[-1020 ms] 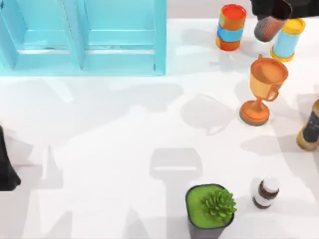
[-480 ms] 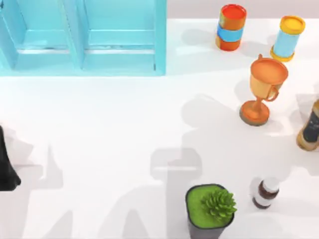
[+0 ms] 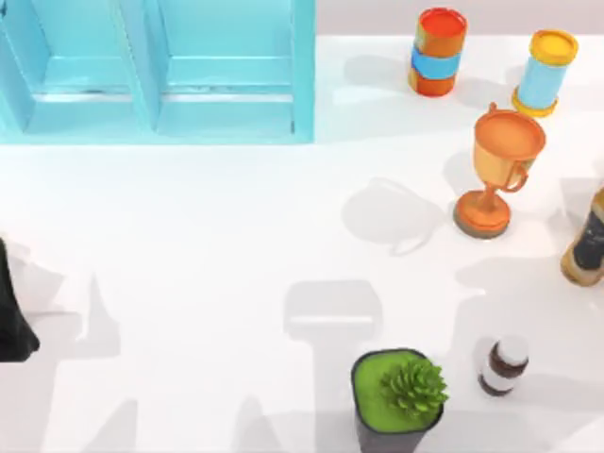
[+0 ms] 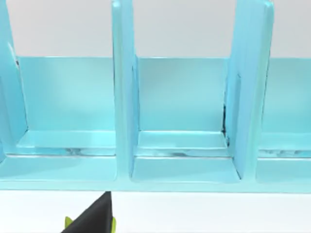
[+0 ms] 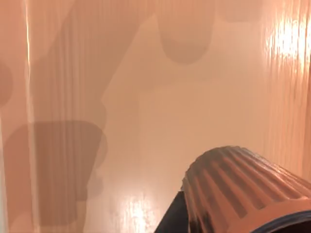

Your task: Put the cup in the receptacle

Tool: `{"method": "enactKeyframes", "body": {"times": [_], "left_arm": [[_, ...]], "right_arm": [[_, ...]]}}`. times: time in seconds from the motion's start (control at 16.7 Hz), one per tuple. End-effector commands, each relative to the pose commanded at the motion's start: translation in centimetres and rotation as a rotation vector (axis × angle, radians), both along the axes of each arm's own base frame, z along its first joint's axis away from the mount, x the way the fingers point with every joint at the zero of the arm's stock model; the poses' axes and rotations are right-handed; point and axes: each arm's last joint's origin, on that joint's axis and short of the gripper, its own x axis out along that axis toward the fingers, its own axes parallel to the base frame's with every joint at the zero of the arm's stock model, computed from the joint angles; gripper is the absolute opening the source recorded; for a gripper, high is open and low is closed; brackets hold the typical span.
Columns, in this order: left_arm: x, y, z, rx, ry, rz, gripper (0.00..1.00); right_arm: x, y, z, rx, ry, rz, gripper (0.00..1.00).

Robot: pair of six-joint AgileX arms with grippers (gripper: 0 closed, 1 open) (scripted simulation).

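Observation:
The cup [image 5: 243, 189], a ribbed pinkish-brown tumbler, lies tilted close in front of the right wrist camera. My right gripper [image 5: 214, 221] is shut on it, and one dark finger [image 5: 174, 219] presses against its side. Below the cup is a glossy pale surface with soft shadows. The receptacle [image 3: 302, 85] is the tan container under the cup; a light blue open-topped rack with divided compartments stands at the table's far left. The left wrist view looks into those compartments [image 4: 180, 145], and nothing lies in them. My left arm [image 3: 11, 321] is parked at the table's left edge.
On the right half stand an orange trophy cup [image 3: 500, 165], an orange-and-blue can [image 3: 437, 52], a yellow-capped blue can [image 3: 545, 71], a brown bottle [image 3: 587, 241], a small dark bottle [image 3: 502, 365] and a potted succulent [image 3: 396, 396]. The table's middle is bare white.
A second ago my right gripper held the cup at the top edge of the top view. It has since left that view, and the shadows on the table have shifted. The left arm stayed put.

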Motion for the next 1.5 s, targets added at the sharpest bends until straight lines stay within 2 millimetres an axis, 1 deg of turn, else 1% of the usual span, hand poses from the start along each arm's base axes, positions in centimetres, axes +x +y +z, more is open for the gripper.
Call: {"method": "enactKeyframes", "body": {"times": [0.18,0.24,0.66,0.72,0.9,1.5], "left_arm": [[0.0,0.0,0.0,0.0,0.0,0.0,1.0],[0.0,0.0,0.0,0.0,0.0,0.0,1.0],[0.0,0.0,0.0,0.0,0.0,0.0,1.0],[0.0,0.0,0.0,0.0,0.0,0.0,1.0],[0.0,0.0,0.0,0.0,0.0,0.0,1.0],[0.0,0.0,0.0,0.0,0.0,0.0,1.0]], "right_arm": [[0.2,0.1,-0.2,0.0,0.002,0.001,0.0],[0.2,0.1,-0.6,0.001,0.004,0.001,0.0],[0.9,-0.2,-6.1,-0.002,-0.004,0.0,0.0],[0.9,-0.2,-6.4,0.0,0.0,0.0,0.0],[0.9,-0.2,-6.4,0.0,0.0,0.0,0.0],[0.9,-0.2,-6.4,0.0,0.0,0.0,0.75]]}}
